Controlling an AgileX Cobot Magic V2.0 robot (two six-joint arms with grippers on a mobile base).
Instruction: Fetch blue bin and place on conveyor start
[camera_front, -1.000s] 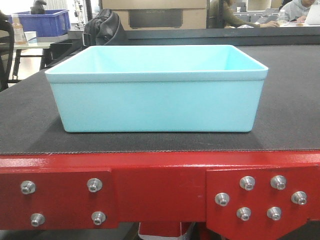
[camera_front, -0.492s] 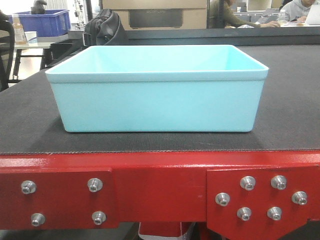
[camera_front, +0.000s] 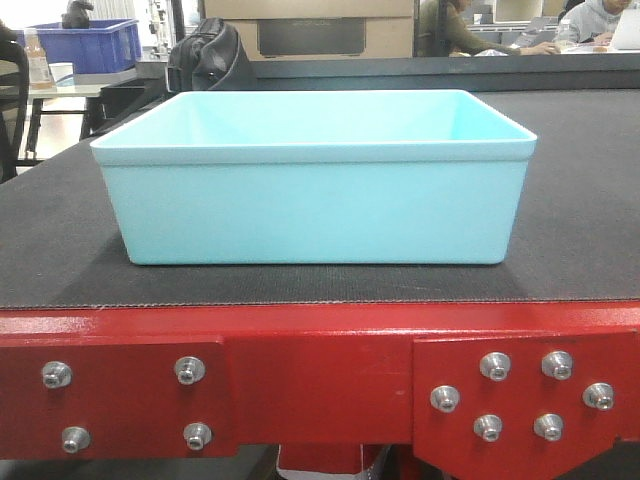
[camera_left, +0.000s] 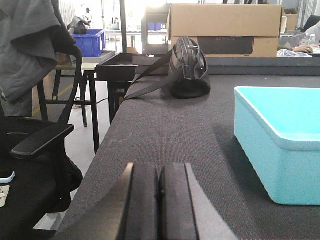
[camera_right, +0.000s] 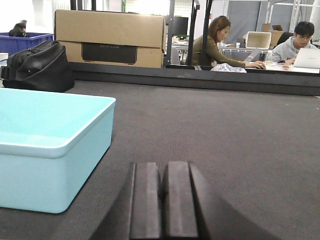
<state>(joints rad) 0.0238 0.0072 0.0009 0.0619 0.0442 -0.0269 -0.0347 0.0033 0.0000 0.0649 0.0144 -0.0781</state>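
The front camera sat low, close before the red frame (camera_front: 320, 375), looking along the belt (camera_front: 580, 200). Each wrist camera looked level over its closed fingers, flanking the blue bin (camera_front: 315, 180) all three shared.

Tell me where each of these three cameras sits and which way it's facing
Front view: low, facing the conveyor start head-on, blue bin centred; no robot parts.
Left wrist: over the belt left of the bin, looking along it; shut left gripper at bottom.
Right wrist: right of the bin, same direction; shut right gripper at bottom.
Shared: bin, black bag.
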